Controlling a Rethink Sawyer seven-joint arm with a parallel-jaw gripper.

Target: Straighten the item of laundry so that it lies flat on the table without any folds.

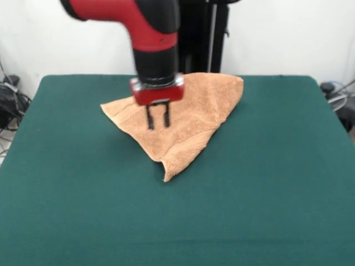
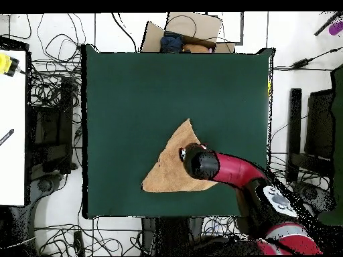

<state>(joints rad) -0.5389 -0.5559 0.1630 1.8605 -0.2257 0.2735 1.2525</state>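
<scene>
The orange-tan towel (image 1: 191,113) lies on the green table (image 1: 83,199), folded over into a rough triangle. One corner points toward the front edge in the front view. Its far side runs toward the pedestal. My gripper (image 1: 158,126) hangs from the red and black arm over the towel's left part. Its two black fingers are apart and open, with tips just above or at the cloth and nothing held. In the overhead view the towel (image 2: 167,167) sits low on the table (image 2: 134,87), and the arm's wrist (image 2: 199,162) covers its right part and the gripper.
The black pedestal (image 1: 202,33) stands behind the table's far edge. Cables (image 1: 11,102) lie on the floor at both sides. A cardboard box (image 2: 187,30) sits beyond the table's far edge, and a white bench (image 2: 12,120) stands at the left.
</scene>
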